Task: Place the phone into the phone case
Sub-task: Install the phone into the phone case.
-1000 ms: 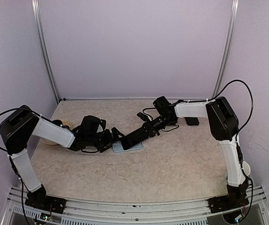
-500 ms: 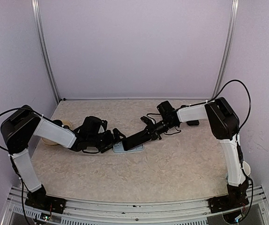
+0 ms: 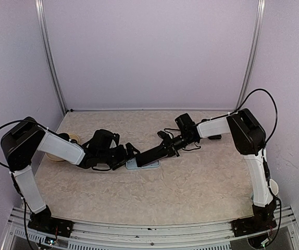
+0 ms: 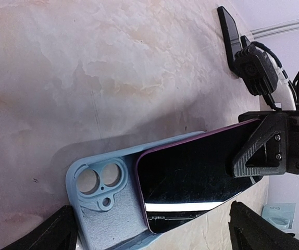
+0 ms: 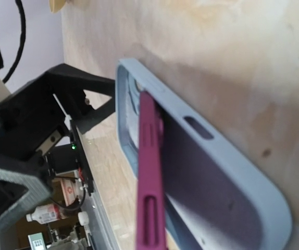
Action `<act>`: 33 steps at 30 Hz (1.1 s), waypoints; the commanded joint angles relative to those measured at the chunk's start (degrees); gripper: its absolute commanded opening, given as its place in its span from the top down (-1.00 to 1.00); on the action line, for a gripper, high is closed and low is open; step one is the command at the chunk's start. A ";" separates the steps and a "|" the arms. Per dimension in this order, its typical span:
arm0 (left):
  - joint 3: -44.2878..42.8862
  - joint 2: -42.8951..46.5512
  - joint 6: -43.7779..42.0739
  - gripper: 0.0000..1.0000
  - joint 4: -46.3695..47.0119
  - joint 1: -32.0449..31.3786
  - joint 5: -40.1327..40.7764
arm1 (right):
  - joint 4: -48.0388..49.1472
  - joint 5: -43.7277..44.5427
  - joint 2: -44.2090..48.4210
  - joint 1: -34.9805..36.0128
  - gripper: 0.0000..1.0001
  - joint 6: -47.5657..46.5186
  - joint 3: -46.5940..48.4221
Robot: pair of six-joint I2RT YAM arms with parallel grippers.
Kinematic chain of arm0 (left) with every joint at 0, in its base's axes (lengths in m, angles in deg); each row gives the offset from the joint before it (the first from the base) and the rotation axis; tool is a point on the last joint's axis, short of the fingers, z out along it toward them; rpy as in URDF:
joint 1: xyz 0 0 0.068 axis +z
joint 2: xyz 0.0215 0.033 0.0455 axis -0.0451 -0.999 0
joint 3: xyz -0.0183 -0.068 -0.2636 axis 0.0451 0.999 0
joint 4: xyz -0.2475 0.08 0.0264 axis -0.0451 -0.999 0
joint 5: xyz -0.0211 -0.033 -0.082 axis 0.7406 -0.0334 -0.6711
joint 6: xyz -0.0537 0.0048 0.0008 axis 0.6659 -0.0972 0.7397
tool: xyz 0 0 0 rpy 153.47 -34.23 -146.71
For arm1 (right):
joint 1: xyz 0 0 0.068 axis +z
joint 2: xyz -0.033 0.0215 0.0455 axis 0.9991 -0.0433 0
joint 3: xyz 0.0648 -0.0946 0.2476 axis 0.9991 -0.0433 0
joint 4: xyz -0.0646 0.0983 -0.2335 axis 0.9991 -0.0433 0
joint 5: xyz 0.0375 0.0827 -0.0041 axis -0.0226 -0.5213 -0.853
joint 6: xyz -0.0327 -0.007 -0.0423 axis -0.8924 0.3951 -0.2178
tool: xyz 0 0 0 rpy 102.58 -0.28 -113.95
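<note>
The light blue phone case (image 3: 141,164) lies open side up on the table. In the left wrist view the case (image 4: 105,208) shows its camera cut-outs. My left gripper (image 3: 125,156) is open, and its fingers (image 4: 55,232) straddle the camera end of the case. My right gripper (image 3: 163,148) is shut on the phone (image 3: 150,154), which has a black screen and a purple edge. The phone (image 4: 196,166) is tilted, with its lower end inside the case and its far end raised in the right gripper (image 4: 266,156). The right wrist view shows the phone's magenta edge (image 5: 150,172) over the case (image 5: 217,177).
A black flat object (image 4: 228,28) lies on the table behind the right gripper; in the top view it (image 3: 215,136) is partly behind the right arm. A beige round object (image 3: 69,139) sits at the left. The walls stand close on three sides.
The right wrist has shifted slightly right and lowered, so the phone lies flatter over the case. The left gripper has stayed at the case.
</note>
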 commanded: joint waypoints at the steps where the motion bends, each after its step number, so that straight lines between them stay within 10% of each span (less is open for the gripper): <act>1: -0.45 0.48 0.19 -0.98 2.01 -1.42 -1.73 | 1.39 2.26 -3.16 1.32 1.00 2.82 0.40; 33: 0.49 0.51 0.66 -0.98 3.92 -1.69 -2.75 | 6.23 2.91 -7.96 6.08 1.00 9.13 4.41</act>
